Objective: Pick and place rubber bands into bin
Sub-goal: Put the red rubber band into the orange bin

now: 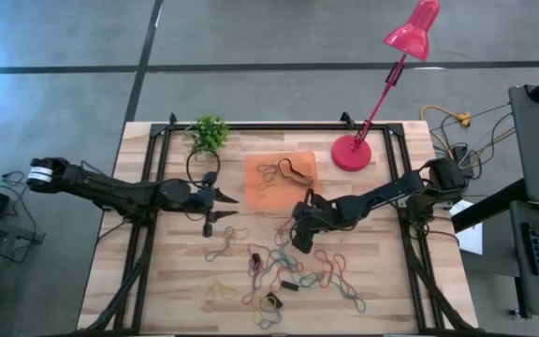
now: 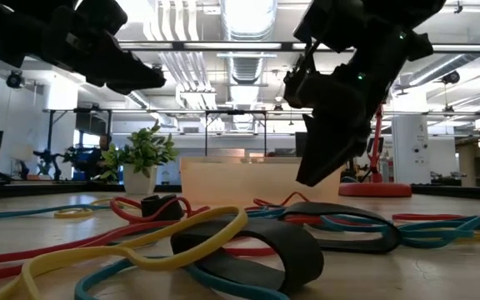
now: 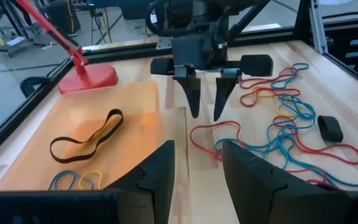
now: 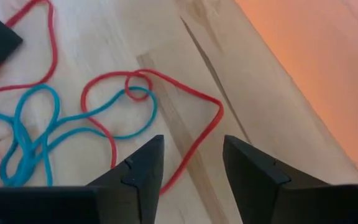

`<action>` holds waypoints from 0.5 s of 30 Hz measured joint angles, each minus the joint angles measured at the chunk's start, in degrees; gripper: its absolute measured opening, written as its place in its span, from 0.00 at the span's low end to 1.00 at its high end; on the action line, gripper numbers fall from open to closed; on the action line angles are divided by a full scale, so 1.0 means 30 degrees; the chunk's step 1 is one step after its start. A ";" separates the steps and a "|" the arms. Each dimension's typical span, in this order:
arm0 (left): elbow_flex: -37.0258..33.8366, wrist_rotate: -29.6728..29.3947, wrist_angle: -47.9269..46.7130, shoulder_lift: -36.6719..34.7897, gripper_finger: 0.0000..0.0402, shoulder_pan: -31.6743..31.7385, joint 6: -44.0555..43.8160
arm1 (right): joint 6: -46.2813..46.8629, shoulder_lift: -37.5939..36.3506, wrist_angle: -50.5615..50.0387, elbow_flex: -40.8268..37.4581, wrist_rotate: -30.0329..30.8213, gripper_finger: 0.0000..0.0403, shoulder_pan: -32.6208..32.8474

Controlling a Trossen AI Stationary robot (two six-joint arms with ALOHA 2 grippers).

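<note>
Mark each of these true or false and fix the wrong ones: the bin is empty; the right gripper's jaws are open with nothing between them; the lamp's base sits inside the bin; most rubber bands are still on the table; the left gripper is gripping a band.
1. The bin is empty. False: a few rubber bands already lie in it.
2. The right gripper has open jaws with nothing between them. True.
3. The lamp's base sits inside the bin. False: it stands on the table beside the bin.
4. Most bands are still on the table. True: a loose pile lies outside the bin.
5. The left gripper is gripping a band. False: its jaws are open and empty.
</note>
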 joint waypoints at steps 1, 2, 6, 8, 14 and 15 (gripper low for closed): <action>0.0000 -0.0007 0.0017 -0.0100 0.29 0.0000 0.0025 | 0.0010 0.0000 0.0047 -0.0004 0.0035 0.38 -0.0004; -0.0013 -0.0007 0.0048 -0.0179 0.29 0.0000 0.0149 | 0.0037 0.0000 0.0061 -0.0004 0.0057 0.37 -0.0007; -0.0188 -0.0018 0.0027 -0.0460 0.29 -0.0007 0.0306 | 0.0075 0.0000 0.0047 -0.0085 0.0280 0.37 -0.0007; -0.0248 -0.0047 0.0009 -0.0539 0.29 -0.0007 0.0306 | 0.0137 0.0000 0.0084 -0.0123 0.0467 0.37 -0.0008; -0.0248 -0.0058 0.0013 -0.0568 0.29 -0.0007 0.0313 | 0.0398 0.0000 0.0157 -0.0669 0.0540 0.35 -0.0022; -0.0248 -0.0058 0.0013 -0.0568 0.29 -0.0007 0.0313 | 0.0515 0.0000 0.0231 -0.0788 0.0540 0.35 -0.0022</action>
